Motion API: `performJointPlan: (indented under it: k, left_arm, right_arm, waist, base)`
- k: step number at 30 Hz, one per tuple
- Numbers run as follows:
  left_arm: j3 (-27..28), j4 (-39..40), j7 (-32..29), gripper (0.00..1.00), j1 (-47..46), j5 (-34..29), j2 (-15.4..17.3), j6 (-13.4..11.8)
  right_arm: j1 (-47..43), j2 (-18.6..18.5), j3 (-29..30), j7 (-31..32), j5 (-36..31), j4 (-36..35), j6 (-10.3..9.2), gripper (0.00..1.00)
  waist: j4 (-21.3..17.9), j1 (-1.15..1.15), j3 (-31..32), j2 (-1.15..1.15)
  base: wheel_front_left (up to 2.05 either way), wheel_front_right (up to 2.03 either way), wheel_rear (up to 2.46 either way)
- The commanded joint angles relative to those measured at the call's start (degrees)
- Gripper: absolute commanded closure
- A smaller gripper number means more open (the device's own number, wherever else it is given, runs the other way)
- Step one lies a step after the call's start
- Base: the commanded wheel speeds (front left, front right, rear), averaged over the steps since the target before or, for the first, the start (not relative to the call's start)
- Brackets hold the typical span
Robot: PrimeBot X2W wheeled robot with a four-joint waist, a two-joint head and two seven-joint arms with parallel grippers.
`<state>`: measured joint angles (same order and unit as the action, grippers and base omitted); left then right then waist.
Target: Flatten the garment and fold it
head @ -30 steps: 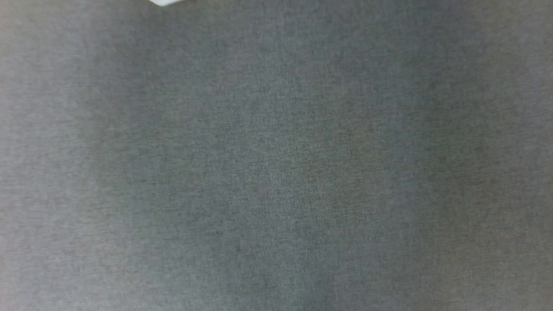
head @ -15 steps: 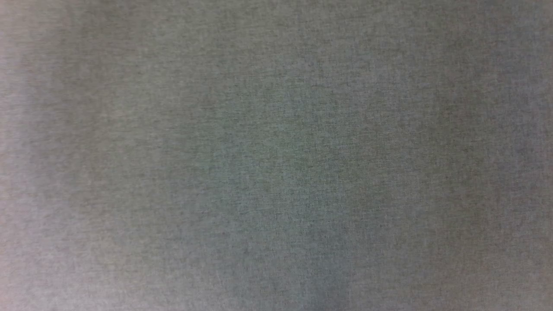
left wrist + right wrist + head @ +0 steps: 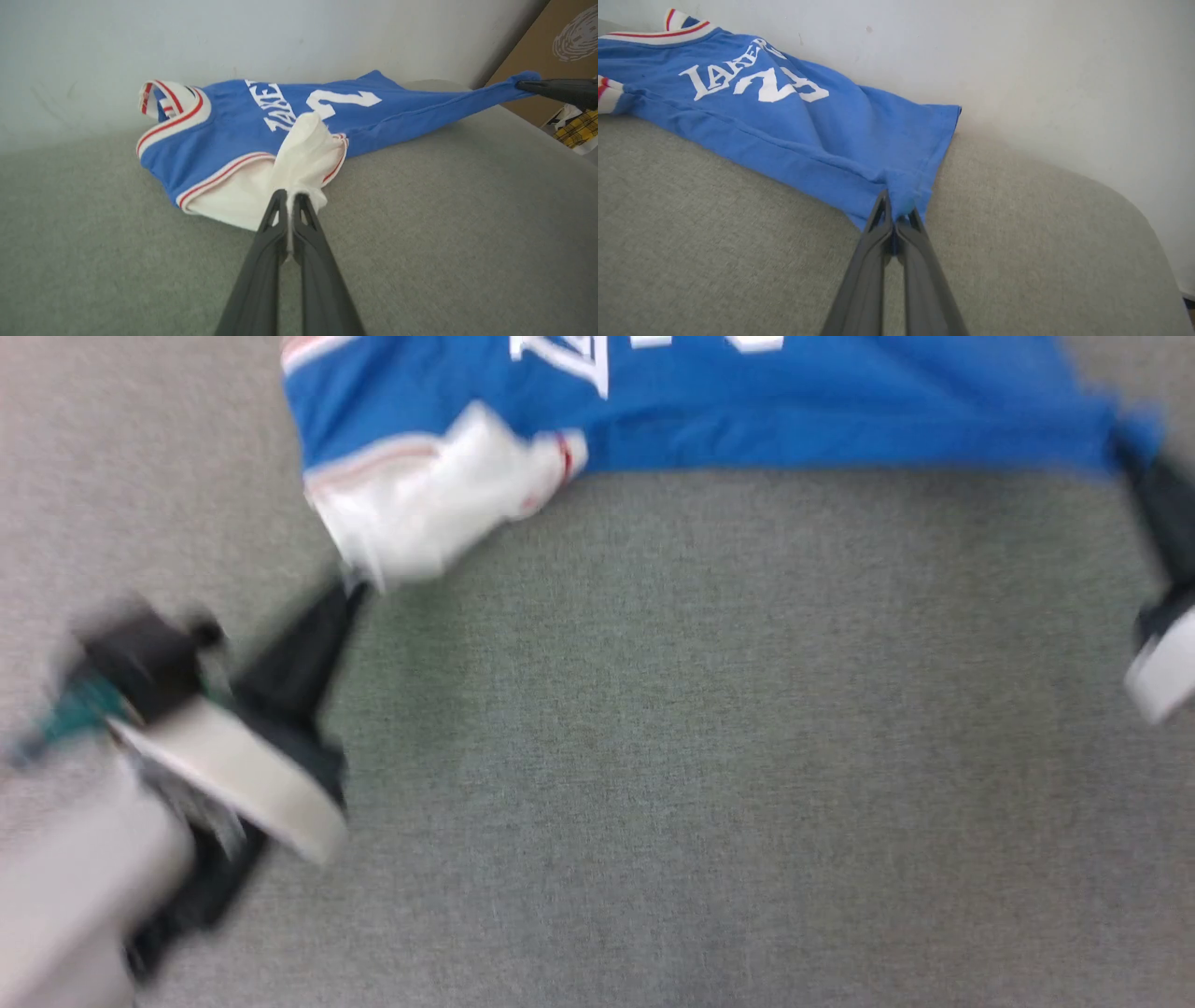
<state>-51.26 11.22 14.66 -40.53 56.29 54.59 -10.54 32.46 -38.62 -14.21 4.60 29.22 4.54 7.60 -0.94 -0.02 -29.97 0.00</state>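
Both pinch garment (image 3: 233, 130): L gripper (image 3: 289, 196) sleeve (image 3: 303, 149), R gripper (image 3: 897, 211) hem (image 3: 941, 140).

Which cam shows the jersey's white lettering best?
Right wrist view: the lettering shows name and number together, sharp and uncovered. Left wrist view shows it foreshortened, partly behind the bunched white sleeve. Head view is blurred and crops it at the top edge.

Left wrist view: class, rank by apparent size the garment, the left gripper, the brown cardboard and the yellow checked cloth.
1. garment
2. left gripper, though nearness to the camera enlarges it
3. brown cardboard, cut off by the frame edge
4. yellow checked cloth, smallest
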Motion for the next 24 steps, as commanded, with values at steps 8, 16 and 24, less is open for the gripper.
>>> performJointPlan:
  k: [8, 16, 24]
  left_arm:
    - [-7.2, -3.3, -1.3, 1.0, 22.1, 11.5, -4.7, -5.1]
    - [-11.2, -5.3, -9.2, 1.0, 30.3, 22.1, -5.3, -2.3]
    - [-13.0, -2.8, -13.9, 1.0, 36.0, 29.3, -3.0, -0.8]
  right_arm:
    - [-22.4, 7.1, 7.4, 3.7, -4.7, -2.6, -0.11, 1.0]
    - [-38.0, 9.5, 11.1, 9.4, -4.3, -0.7, -0.11, 1.0]
    - [-46.5, 9.3, 10.5, 16.4, -1.3, -0.3, -0.11, 1.0]
  waist:
    - [-1.1, 0.02, 10.2, 0.0]
    - [-0.2, 0.02, 15.1, 0.0]
    - [-0.4, 0.02, 18.4, 0.0]
  base:
    - [0.0, 0.0, 0.0]
    - [0.0, 0.0, 0.0]
    - [0.0, 0.0, 0.0]
